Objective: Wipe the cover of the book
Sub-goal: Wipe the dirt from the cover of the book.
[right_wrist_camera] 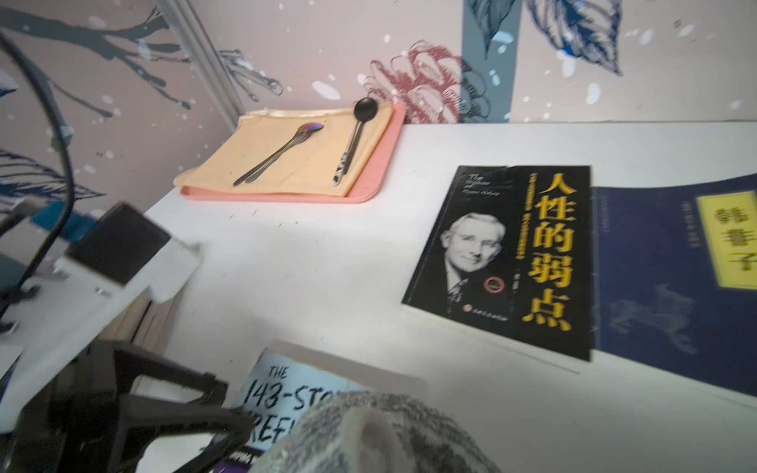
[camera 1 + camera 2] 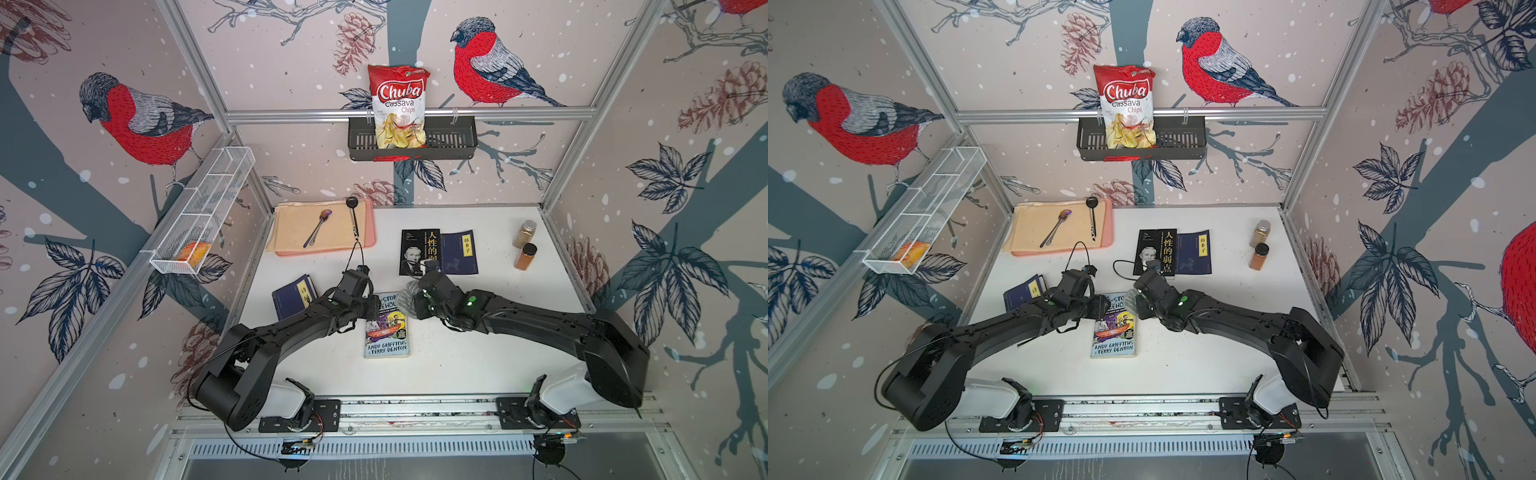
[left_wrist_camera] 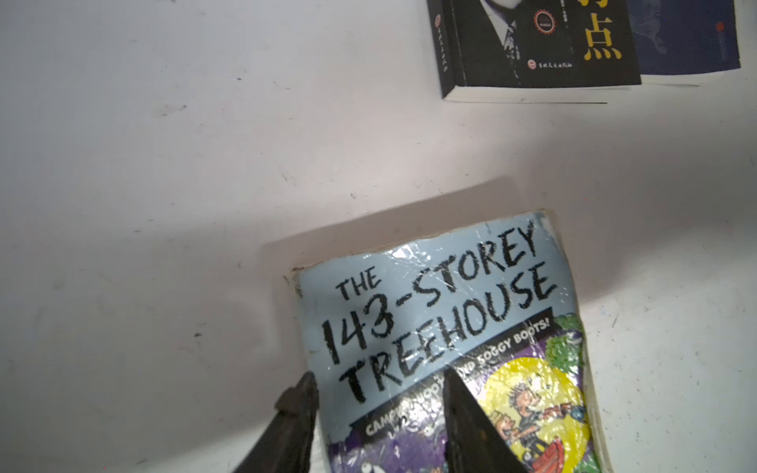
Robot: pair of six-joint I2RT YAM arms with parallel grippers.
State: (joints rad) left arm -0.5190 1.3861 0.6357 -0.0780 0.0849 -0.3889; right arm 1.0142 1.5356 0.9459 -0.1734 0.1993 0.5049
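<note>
The book (image 2: 386, 328), a paperback with a pale blue title band, lies flat and face up on the white table (image 2: 457, 374), just below the middle of the frame in both top views. Its title end points toward the top of the frame.

**Left gripper** (image 3: 377, 374): it reaches in from the left of the frame. In the left wrist view its jaws stand apart and straddle the book's long edge, with one finger (image 3: 301, 409) beside the book over the table and the other over the cover. This placement probably serves to pin the book so that it does not slide under the wipe. Whether the fingers already press down cannot be told.

**Right gripper** (image 2: 417, 300): it comes in from the right of the frame with a grey cloth (image 1: 368, 434) bunched at its tip. The cloth hides the jaws, but they appear closed on it. The cloth sits at the book's upper right corner, over the title band, which is a likely starting point for a stroke toward the lower edge. Contact with the cover cannot be confirmed.

**Surroundings**: a black book (image 2: 419, 251) and a dark blue book (image 2: 459, 252) lie side by side above the task book, apart from it. A second blue book (image 2: 291, 297) lies to its left, partly under the left arm. Two spice jars (image 2: 524, 245) stand at the upper right, well apart, so the wiping path looks unobstructed.
</note>
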